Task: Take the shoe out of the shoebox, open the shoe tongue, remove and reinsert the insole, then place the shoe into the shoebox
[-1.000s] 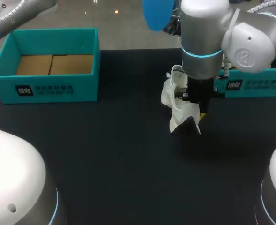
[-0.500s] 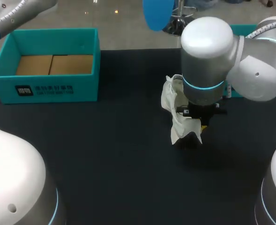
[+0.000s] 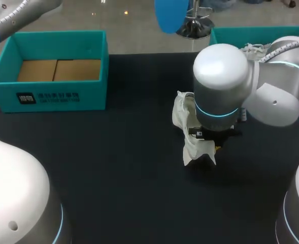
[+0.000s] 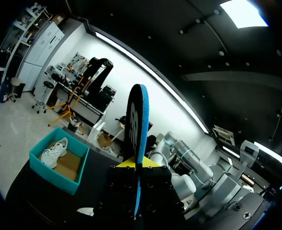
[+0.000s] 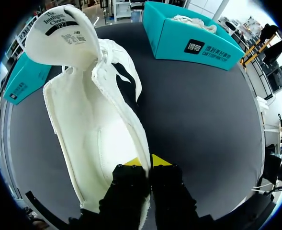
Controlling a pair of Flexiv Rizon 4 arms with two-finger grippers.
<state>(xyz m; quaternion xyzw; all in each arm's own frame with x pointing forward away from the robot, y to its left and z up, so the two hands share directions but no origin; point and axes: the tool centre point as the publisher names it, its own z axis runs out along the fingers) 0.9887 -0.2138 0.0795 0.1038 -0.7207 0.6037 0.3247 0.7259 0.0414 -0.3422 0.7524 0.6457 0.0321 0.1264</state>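
The white shoe (image 3: 190, 133) hangs just above the black table (image 3: 113, 178), toe end down. My right gripper (image 5: 143, 162) is shut on its side wall near the heel collar. The tongue (image 5: 63, 29) is folded back and the inside of the shoe (image 5: 107, 148) is bare. In the head view the right wrist (image 3: 218, 86) covers most of the gripper. My left gripper (image 4: 138, 165) is raised high and shut on the blue insole (image 4: 137, 129), which stands upright and edge-on. That insole (image 3: 170, 12) shows at the far edge of the head view.
An open teal shoebox (image 3: 53, 94) with a cardboard floor stands at the back left. A second teal box (image 3: 230, 36) at the back right holds another white shoe (image 5: 193, 21). Part of my left arm (image 3: 7, 15) crosses the back left corner.
My right arm has carried the shoe towards the near side and lower, away from the right box, which now shows behind it. The left arm and insole have kept still.
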